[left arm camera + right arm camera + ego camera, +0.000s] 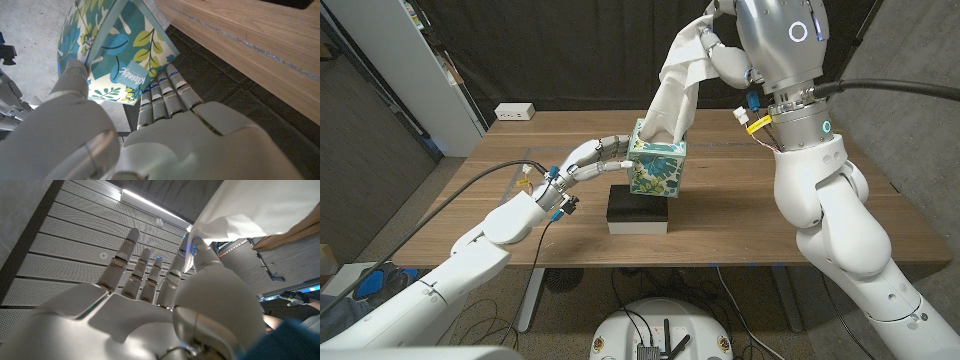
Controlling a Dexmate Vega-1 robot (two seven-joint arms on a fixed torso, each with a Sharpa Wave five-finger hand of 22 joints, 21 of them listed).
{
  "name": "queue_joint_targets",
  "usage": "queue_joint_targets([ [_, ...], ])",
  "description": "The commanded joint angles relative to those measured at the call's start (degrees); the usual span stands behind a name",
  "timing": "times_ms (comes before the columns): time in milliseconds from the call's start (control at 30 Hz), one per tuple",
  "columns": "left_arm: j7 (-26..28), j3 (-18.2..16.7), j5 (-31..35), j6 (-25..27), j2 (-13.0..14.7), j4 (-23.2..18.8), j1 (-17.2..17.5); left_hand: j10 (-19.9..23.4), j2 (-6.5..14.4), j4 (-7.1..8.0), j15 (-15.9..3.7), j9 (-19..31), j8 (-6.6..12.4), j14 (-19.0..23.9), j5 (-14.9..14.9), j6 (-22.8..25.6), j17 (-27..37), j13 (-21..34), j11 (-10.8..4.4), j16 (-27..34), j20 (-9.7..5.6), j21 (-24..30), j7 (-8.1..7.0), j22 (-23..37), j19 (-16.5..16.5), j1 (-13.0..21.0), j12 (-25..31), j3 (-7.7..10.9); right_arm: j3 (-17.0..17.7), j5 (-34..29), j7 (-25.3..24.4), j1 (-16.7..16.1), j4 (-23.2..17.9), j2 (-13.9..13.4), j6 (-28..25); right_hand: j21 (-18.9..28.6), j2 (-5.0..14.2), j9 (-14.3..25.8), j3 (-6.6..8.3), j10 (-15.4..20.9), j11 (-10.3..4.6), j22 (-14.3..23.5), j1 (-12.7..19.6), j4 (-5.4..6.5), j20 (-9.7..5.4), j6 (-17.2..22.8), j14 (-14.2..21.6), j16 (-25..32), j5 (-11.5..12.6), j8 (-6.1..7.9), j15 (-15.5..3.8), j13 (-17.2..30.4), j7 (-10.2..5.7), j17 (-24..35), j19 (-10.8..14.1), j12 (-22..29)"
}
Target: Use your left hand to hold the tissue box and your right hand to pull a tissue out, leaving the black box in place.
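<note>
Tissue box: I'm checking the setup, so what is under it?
The tissue box is held in the air above the black box, which lies on the wooden table. The left hand grips its side.

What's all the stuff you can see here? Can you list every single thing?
tissue box: one, teal with a leaf print, held tilted in the air above the black box, near the table's middle.
tissue: one, white, stretched up from the box's top opening.
black box: one, black on top with a white front side, on the table under the tissue box.
table: one, brown wood.
power strip: one, white, at the table's far left corner.
cables: dark, several, trailing off the table's left side.
left hand: one, white and grey, grips the tissue box's side.
right hand: one, white and grey, raised above the table, pinches the tissue's top.
</note>
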Motion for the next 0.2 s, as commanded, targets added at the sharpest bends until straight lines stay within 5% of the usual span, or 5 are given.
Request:
queue_joint_targets([
  [33, 0.30, -1.15, -0.40, -0.14, 0.64, 0.30, 0.83, 0.15, 3.49, -0.04, -1.20, 0.22, 0.40, 0.43, 0.40, 0.49, 0.29, 0.23, -0.59, 0.33, 0.30, 0.01, 0.08, 0.22, 0.06, 2.74, -0.27, 0.29, -1.49, -1.89, -2.77, 1.24, 1.75, 1.29, -0.75, -0.17, -0.17, 0.24, -0.14, 0.10, -0.14, 0.27, -0.30, -0.06, 0.12, 0.20, 0.14, -0.38, 0.10, 0.38, -3.80, 0.20, -0.24, 0.15, 0.11, -0.06],
  [200, -0.08, -1.09, -0.95, -0.22, 0.48, 0.75, 0.37, 0.20, 3.51, -0.06, -1.21, 0.22, 0.39, 0.39, 0.41, 0.48, 0.29, 0.24, -0.31, 0.31, 0.26, 0.01, 0.04, 0.22, 0.05, 2.82, -0.26, 0.30, -1.77, -0.96, -3.01, 1.60, 2.24, 1.34, -0.70, -0.26, -0.18, 0.22, -0.14, 0.17, -0.15, 0.27, -0.31, -0.11, 0.15, 0.07, 0.14, -0.42, 0.11, 0.34, -3.89, 0.22, -0.30, 0.14, 0.05, -0.09],
])
